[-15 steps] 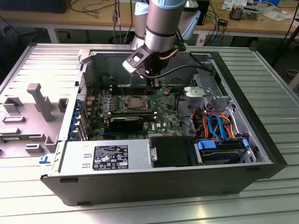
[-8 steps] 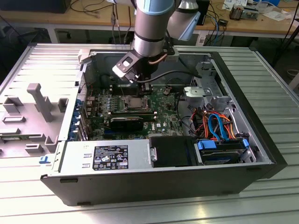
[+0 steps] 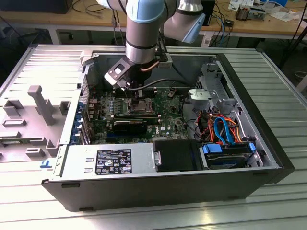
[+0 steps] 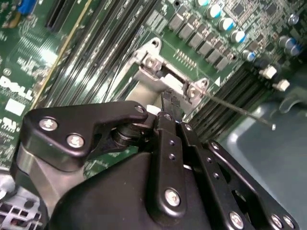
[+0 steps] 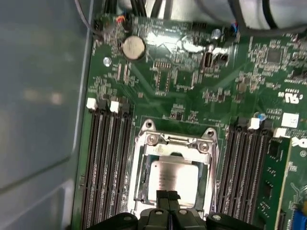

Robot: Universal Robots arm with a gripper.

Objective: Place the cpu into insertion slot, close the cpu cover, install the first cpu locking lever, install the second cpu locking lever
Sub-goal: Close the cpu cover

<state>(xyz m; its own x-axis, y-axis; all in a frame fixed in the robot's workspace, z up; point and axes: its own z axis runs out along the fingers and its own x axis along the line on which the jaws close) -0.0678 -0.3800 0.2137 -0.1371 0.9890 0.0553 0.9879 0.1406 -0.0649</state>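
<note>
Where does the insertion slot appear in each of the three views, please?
Exterior view: slot in the middle of the green board, right under the hand.
First wrist view: slot between the memory banks, cpu inside, just past the hand.
Second wrist view: its screwed rim, just past the hand.
Shared landmark: the hand's tips, at the slot.

In the first wrist view the gripper (image 5: 168, 195) hides the near edge of the cpu (image 5: 172, 175); the picture's edge crops the insertion slot (image 5: 141, 184).
</note>
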